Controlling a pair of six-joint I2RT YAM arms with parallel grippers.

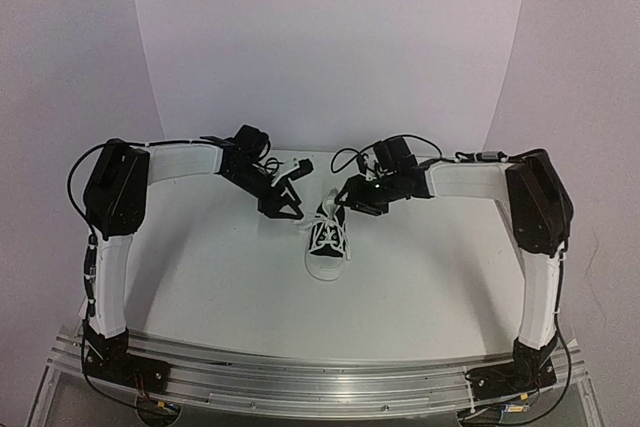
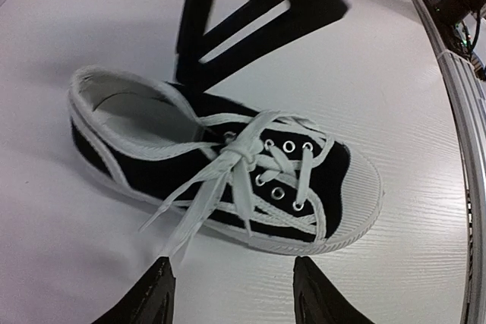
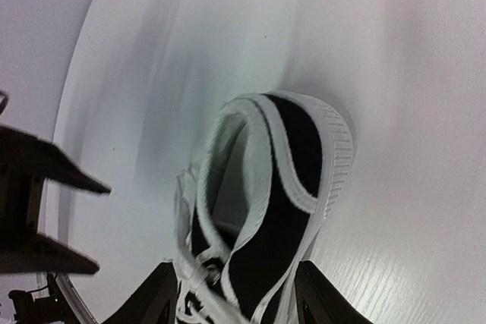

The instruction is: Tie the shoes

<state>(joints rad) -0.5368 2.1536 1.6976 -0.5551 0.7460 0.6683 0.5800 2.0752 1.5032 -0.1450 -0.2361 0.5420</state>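
A small black canvas sneaker (image 1: 329,239) with white toe cap and sole stands on its sole at mid-table, toe toward the near edge. Its white laces (image 2: 244,148) are crossed in a knot over the tongue, and the loose ends (image 2: 190,214) hang over the shoe's left side onto the table. My left gripper (image 1: 284,205) is open and empty just left of the shoe; in the left wrist view its gripper (image 2: 231,282) sits short of the lace ends. My right gripper (image 1: 351,197) is open over the heel; in its wrist view its gripper (image 3: 235,297) straddles the collar (image 3: 250,180) without closing.
The white table (image 1: 200,277) bears only the shoe. A metal rail (image 1: 300,375) with cables runs along the near edge and shows at the right of the left wrist view (image 2: 465,119). White backdrop walls stand behind and to both sides.
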